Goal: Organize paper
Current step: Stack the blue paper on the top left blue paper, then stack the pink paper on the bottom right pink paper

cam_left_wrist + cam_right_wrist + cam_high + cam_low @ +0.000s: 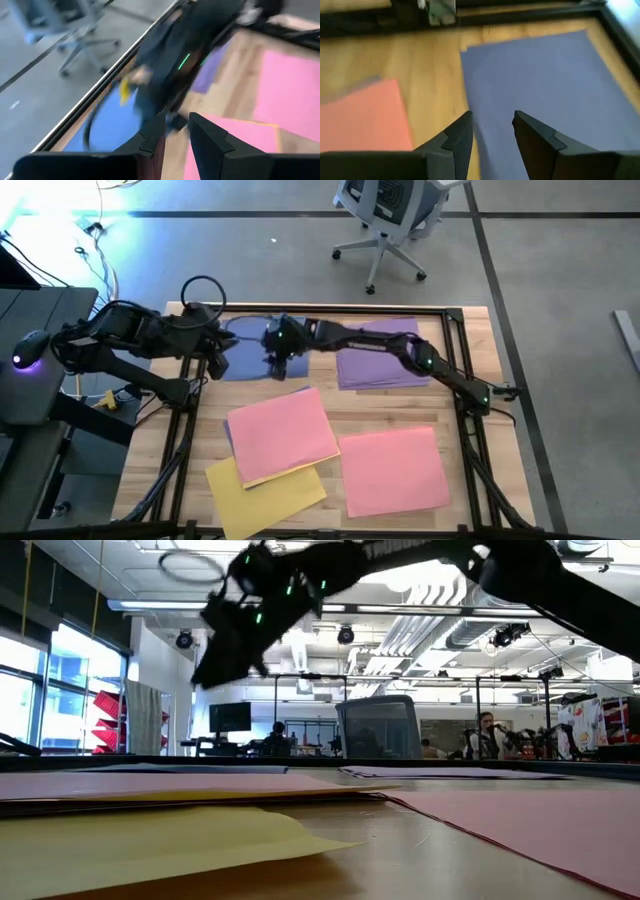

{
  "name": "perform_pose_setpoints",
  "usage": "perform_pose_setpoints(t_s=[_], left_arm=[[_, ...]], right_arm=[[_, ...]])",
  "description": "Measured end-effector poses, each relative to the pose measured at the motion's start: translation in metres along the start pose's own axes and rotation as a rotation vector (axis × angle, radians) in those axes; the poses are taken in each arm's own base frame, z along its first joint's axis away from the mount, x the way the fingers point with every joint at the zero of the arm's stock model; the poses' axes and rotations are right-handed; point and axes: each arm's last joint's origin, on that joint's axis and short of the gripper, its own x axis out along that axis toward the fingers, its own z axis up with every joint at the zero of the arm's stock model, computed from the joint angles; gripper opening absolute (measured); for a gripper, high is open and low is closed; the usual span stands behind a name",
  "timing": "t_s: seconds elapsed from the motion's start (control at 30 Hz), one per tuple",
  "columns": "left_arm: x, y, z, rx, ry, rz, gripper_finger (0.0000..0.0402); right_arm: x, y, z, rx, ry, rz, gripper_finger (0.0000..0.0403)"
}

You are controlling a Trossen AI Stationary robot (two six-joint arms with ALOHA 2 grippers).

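Note:
Several sheets of paper lie flat on the wooden table. A blue sheet (pixel 245 340) is at the far left and a purple one (pixel 385 355) at the far right. One pink sheet (pixel 280 430) lies in the middle, partly over a yellow sheet (pixel 270 485), and another pink sheet (pixel 395 470) is at the near right. My right gripper (pixel 278 365) hovers open above the blue sheet (pixel 545 75), nothing between its fingers (pixel 492 117). My left gripper (pixel 215 358) is moving, slightly open, at the table's left edge, beside the blue sheet (pixel 107 127).
A black frame rail (pixel 330 310) runs round the table. A cable loop (pixel 203 288) on my left arm is up over the far left corner and an office chair (pixel 385 220) stands beyond the far edge. Bare wood (pixel 330 395) shows between the sheets. People sit in the room behind (pixel 485 735).

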Motion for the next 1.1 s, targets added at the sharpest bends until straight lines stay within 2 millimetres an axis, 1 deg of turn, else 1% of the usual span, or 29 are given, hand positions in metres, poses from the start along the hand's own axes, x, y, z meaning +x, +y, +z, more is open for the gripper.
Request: perform_pose_setpoints(t_s=[0.13,0.17,0.27,0.33,0.43,0.53,0.57,0.63,0.73,0.83,0.9,0.93,1.0,1.1], left_arm=[[0.003,0.008,-0.006,-0.037,0.054,0.077,0.0065],[0.005,0.009,-0.008,-0.037,0.059,0.085,0.0065],[0.011,0.009,-0.015,-0.029,0.079,0.104,0.0065],[0.018,0.009,-0.021,-0.020,0.097,0.118,0.0065],[0.031,0.005,-0.033,-0.006,0.141,0.101,0.0065],[0.046,-0.002,-0.045,-0.004,0.174,0.008,0.0065],[0.051,-0.005,-0.049,-0.001,0.183,-0.037,0.0065],[0.063,-0.012,-0.057,-0.003,0.201,-0.143,0.0065],[0.080,-0.024,-0.067,-0.016,0.220,-0.296,0.0065],[0.097,-0.035,-0.077,-0.036,0.233,-0.429,0.0065],[0.110,-0.042,-0.085,-0.056,0.243,-0.496,0.0065],[0.116,-0.045,-0.089,-0.069,0.247,-0.517,0.0065],[0.129,-0.049,-0.100,-0.103,0.272,-0.520,0.0065],[0.146,-0.051,-0.118,-0.157,0.320,-0.489,0.0065]], right_arm=[[-0.012,-0.012,-0.020,0.080,0.170,-0.015,0.0128],[-0.021,-0.013,-0.022,0.074,0.200,-0.006,0.0128],[-0.048,-0.004,-0.024,0.051,0.262,0.051,0.0128],[-0.058,0.006,-0.028,0.043,0.293,0.108,0.0128],[-0.064,0.029,-0.039,0.007,0.337,0.158,0.0128],[-0.080,0.056,-0.050,-0.010,0.347,0.194,0.0128],[-0.083,0.065,-0.058,0.001,0.359,0.205,0.0128],[-0.082,0.079,-0.080,0.064,0.394,0.205,0.0128],[-0.076,0.093,-0.117,0.254,0.412,0.177,0.0128],[-0.082,0.101,-0.134,0.483,0.360,0.172,0.0128],[-0.078,0.105,-0.146,0.576,0.339,0.166,0.0128],[-0.074,0.108,-0.153,0.586,0.334,0.166,0.0128],[-0.069,0.116,-0.163,0.549,0.307,0.185,0.0128],[-0.066,0.129,-0.164,0.408,0.202,0.258,0.0134]])
